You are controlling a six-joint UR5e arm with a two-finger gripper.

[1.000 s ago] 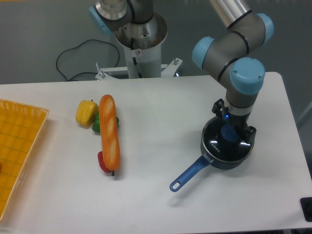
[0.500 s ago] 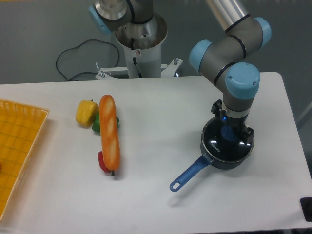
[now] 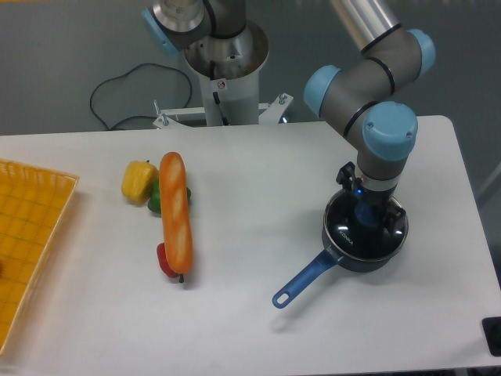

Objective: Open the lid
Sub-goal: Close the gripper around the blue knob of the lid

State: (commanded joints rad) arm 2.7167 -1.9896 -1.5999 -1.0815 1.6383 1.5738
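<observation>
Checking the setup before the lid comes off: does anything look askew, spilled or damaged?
Nothing stands out. The lid sits level on the saucepan, with the end effector down at its knob. The baguette lies across the peppers, intact. No spill shows on the table.

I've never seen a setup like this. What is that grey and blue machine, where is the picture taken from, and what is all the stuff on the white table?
The machine is a robot arm made of grey tubes with blue caps at the joints. One fixed camera looks down at the table from the front. At the arm's tip is a claw with two fingers. It is lowered onto a dark blue saucepan with a long handle, right at the blue knob of the glass lid, which sits on the pan. Whether the fingers already pinch the knob is too hidden to tell. To the left lie a long loaf of bread with a yellow pepper, something green and something red beside it, and a yellow basket at the table's edge.
</observation>
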